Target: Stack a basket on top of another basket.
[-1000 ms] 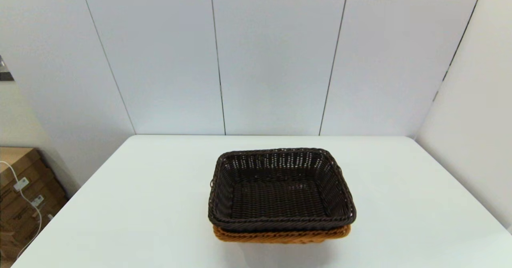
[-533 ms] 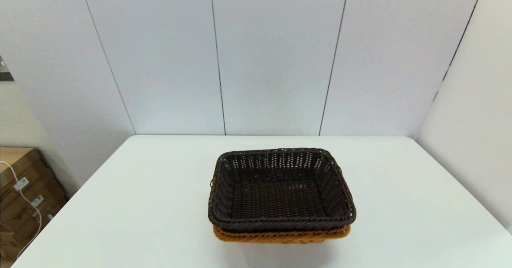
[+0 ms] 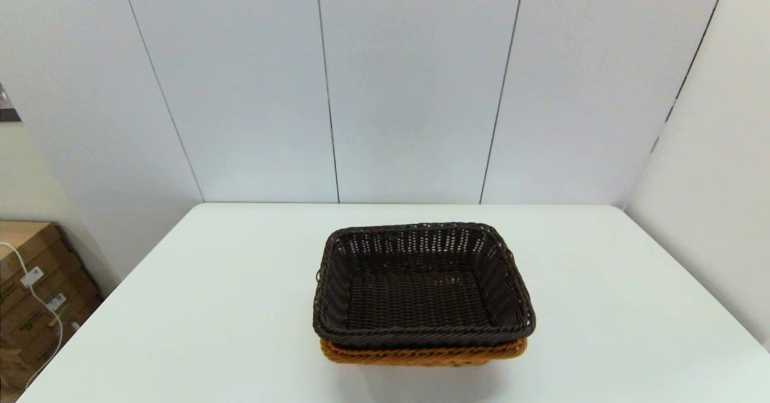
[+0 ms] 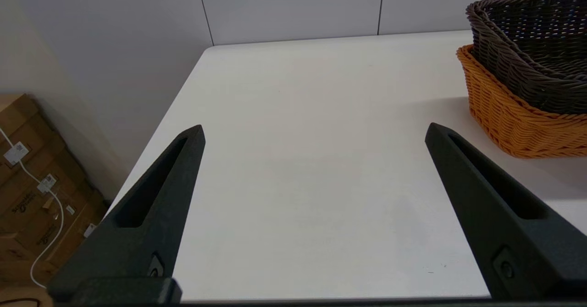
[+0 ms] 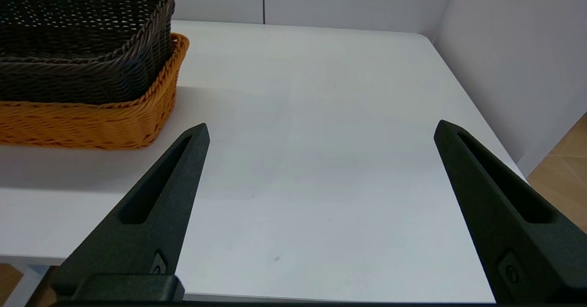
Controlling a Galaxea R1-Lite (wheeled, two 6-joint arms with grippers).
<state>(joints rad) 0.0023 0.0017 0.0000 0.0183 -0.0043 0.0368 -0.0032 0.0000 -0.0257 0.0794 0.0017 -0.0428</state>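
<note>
The dark brown basket [image 3: 421,286] sits nested inside the orange-tan basket [image 3: 424,353] near the table's front middle; only the orange rim and front wall peek out beneath it. The left wrist view has the dark basket [image 4: 527,46] resting in the orange one [image 4: 513,119]; the right wrist view has the dark basket [image 5: 82,46] in the orange one [image 5: 91,123]. My left gripper [image 4: 314,130] hangs open by the table's near edge, left of the stack. My right gripper [image 5: 321,128] hangs open right of the stack. Neither touches a basket, and neither arm shows in the head view.
The white table [image 3: 210,307] ends at grey wall panels behind and on the right. Cardboard boxes [image 3: 36,295] with a white cable stand on the floor beyond the table's left edge. Wooden floor [image 5: 564,169] lies past the right edge.
</note>
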